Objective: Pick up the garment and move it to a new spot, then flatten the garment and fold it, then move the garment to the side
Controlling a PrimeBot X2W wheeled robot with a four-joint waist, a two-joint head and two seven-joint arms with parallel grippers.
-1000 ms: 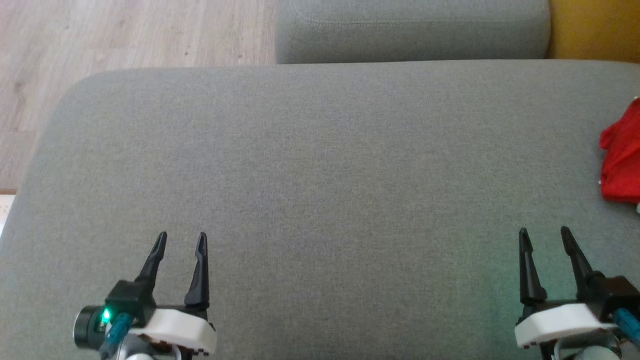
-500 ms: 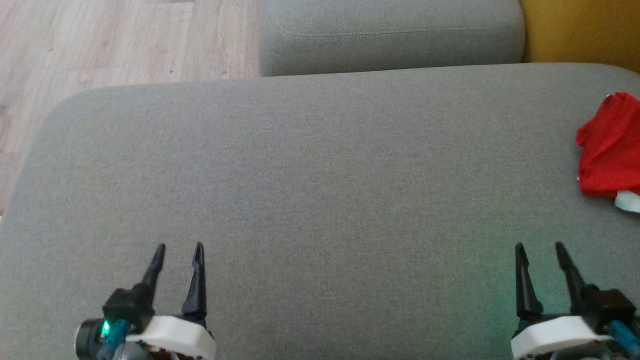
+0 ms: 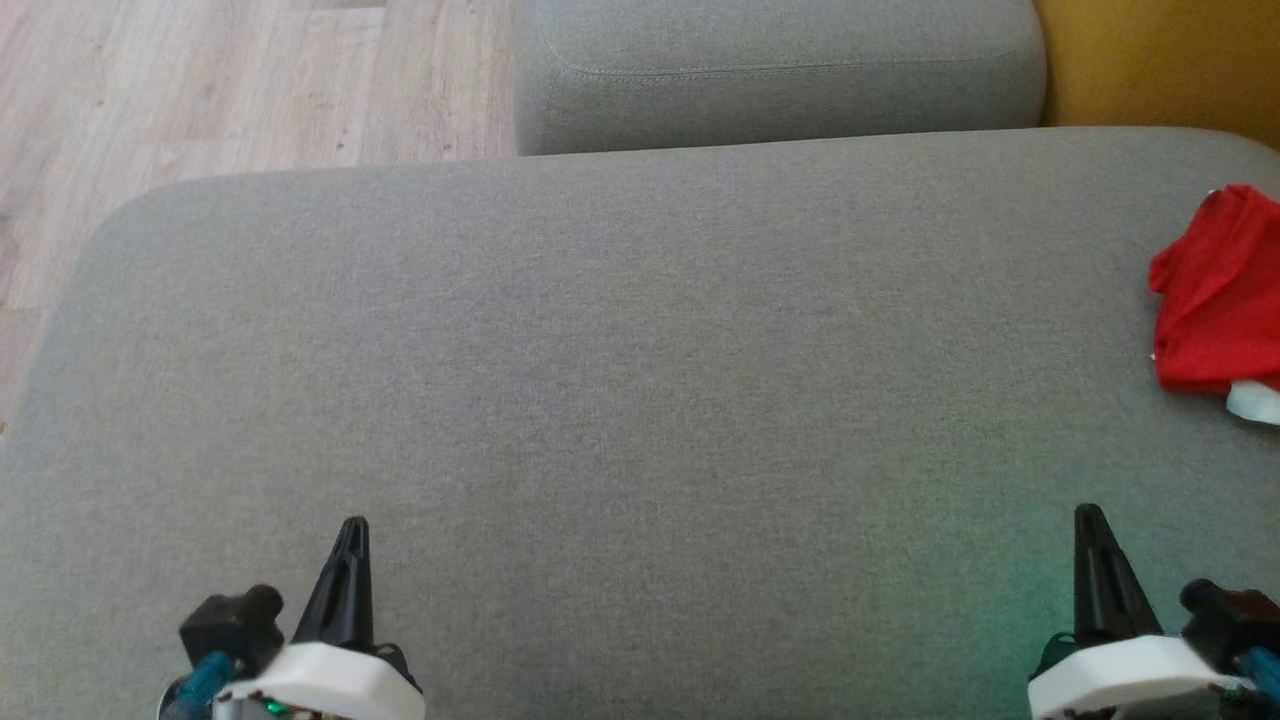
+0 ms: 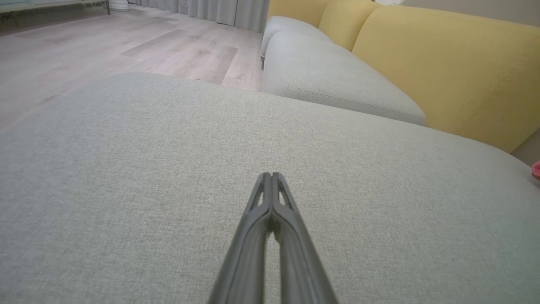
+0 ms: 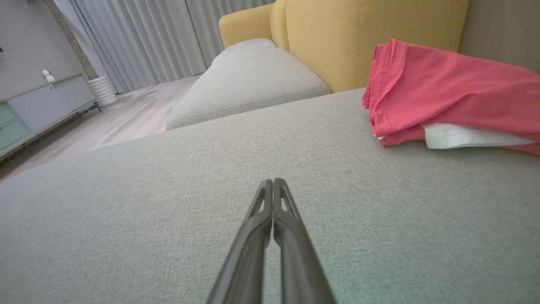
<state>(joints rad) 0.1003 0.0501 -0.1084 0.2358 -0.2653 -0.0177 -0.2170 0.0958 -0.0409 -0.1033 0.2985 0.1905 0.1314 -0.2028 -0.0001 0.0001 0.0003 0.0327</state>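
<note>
Head view places the red garment (image 3: 1215, 290) at the far right edge of the grey sofa seat (image 3: 640, 400). It lies in loose layers, and a white cloth (image 3: 1255, 402) peeps out at its lower edge. Such a heap at the side fits a garment waiting to be fetched, and equally one folded and put aside. The right gripper (image 3: 1090, 515) and left gripper (image 3: 352, 530) sit low at the near edge, well apart from the garment, fingers pressed together on nothing. I judge this a resting pose that keeps the arms off the middle of the seat.
</note>
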